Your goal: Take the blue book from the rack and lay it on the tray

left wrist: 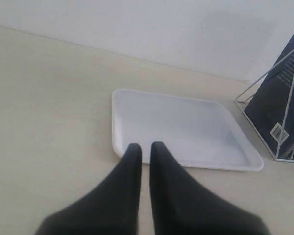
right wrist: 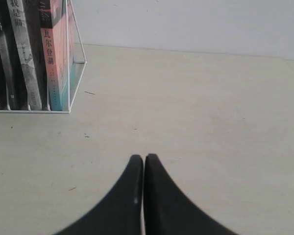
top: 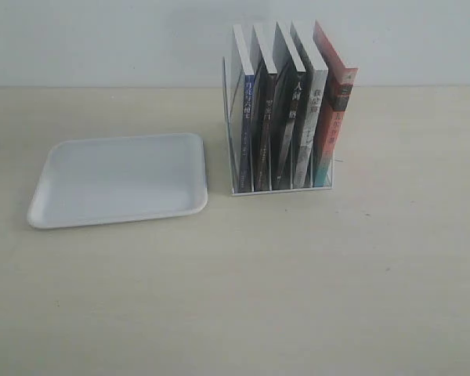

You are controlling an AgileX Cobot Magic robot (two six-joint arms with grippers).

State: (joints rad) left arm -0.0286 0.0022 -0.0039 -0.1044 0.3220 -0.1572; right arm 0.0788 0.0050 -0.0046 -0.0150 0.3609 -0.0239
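Exterior view shows the blue book (top: pixel 245 117) standing in the end slot of the white wire rack (top: pixel 282 190), on the side nearest the tray (top: pixel 117 180). The rack sits close to the back edge of the desk, and the tray lies flat just beside it, toward the left edge. Neither arm appears in this view. In the left wrist view the left gripper (left wrist: pixel 145 147) hangs short of the tray's near rim, its fingers drawn almost together with only a slit between them, pinching nothing. The right gripper (right wrist: pixel 144 156) is pressed together and empty over bare desk, beyond the red-orange-spined book (right wrist: pixel 56 54). The reach has not begun. It would probably go best with the left arm: spread the fingers first, come down over the book's top edge, keep clear of the black-spined neighbour (top: pixel 265 125), and draw it up along the dividers before turning it flat. The book's long axis runs upright, leaning a little toward the back edge. Its blue-purple spine faces the front edge and its dark cover (left wrist: pixel 279 107) faces the tray.
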